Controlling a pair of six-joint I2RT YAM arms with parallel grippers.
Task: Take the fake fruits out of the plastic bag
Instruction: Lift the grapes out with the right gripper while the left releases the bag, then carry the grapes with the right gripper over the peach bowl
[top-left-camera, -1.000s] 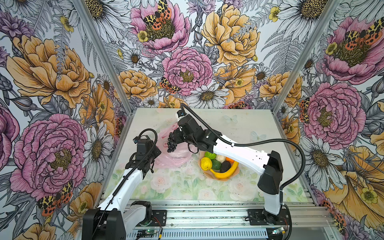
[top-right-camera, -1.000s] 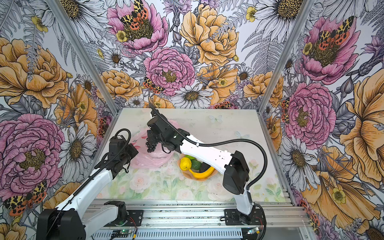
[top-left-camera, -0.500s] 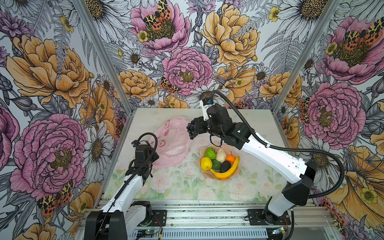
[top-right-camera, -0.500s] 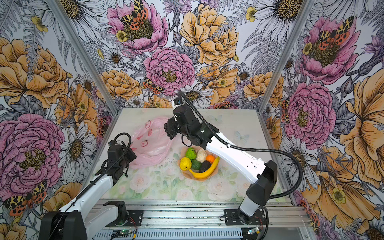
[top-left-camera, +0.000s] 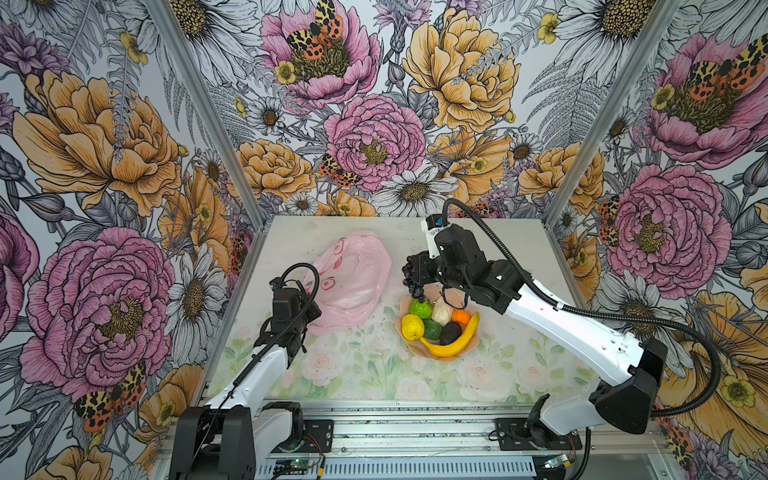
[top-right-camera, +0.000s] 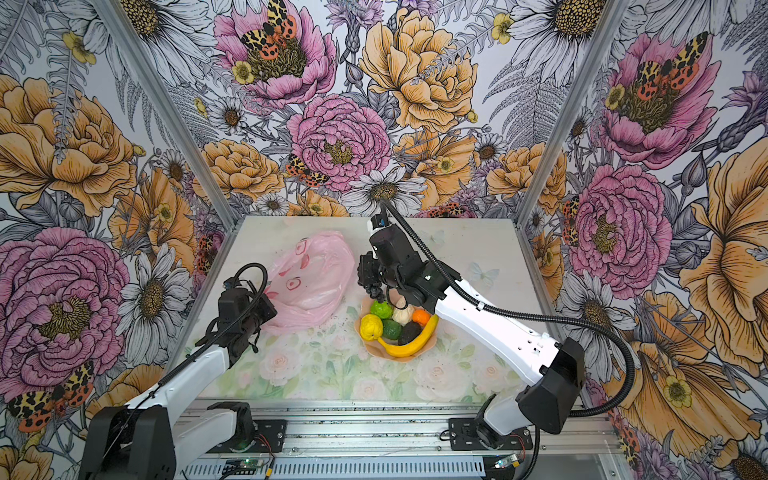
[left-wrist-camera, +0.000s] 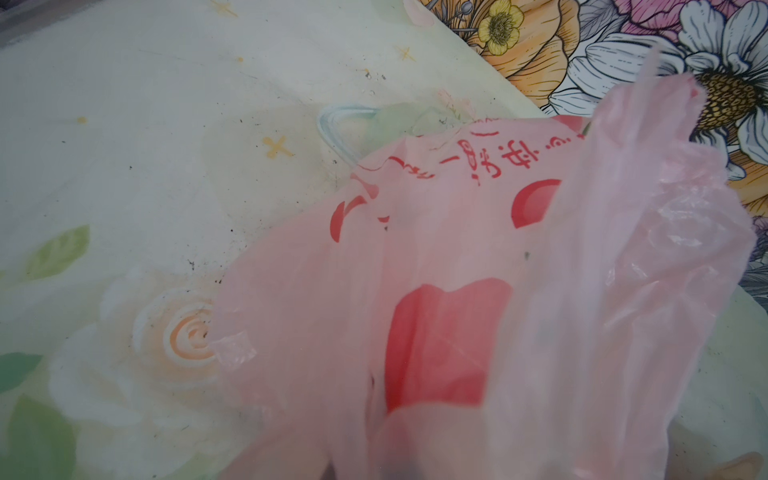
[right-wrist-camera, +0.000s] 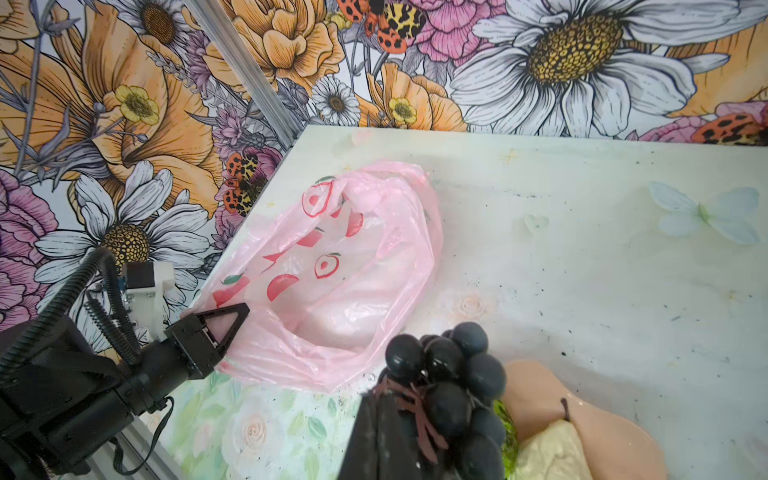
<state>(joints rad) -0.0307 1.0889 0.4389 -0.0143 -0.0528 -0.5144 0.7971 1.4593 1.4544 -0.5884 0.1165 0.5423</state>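
Observation:
The pink plastic bag (top-left-camera: 353, 278) (top-right-camera: 309, 282) (right-wrist-camera: 345, 282) lies slack at the table's far left, its mouth gaping. My left gripper (top-left-camera: 312, 308) (top-right-camera: 269, 309) (right-wrist-camera: 232, 322) is shut on the bag's near edge. Pink film (left-wrist-camera: 457, 291) covers its jaws in the left wrist view. My right gripper (top-left-camera: 419, 272) (top-right-camera: 372, 276) (right-wrist-camera: 415, 409) is shut on the dark purple grape bunch (top-left-camera: 412, 277) (right-wrist-camera: 449, 374). It holds the bunch high above the far-left rim of the peach dish (top-left-camera: 446, 356) (top-right-camera: 400, 357). The dish holds a lemon (top-left-camera: 412, 326), banana (top-left-camera: 457, 338), orange (top-left-camera: 460, 318), and green, cream and dark pieces.
Flowered walls close the table on three sides, with metal corner posts (top-left-camera: 208, 108) at the back. The floral table top (top-left-camera: 365, 374) stretches in front of the dish and bag. An aluminium rail (top-left-camera: 374, 419) with both arm bases runs along the near edge.
My right arm has carried the grape bunch from the bag's mouth rightward to above the dish. The bag has sagged flatter. My left gripper keeps its hold on the bag's edge.

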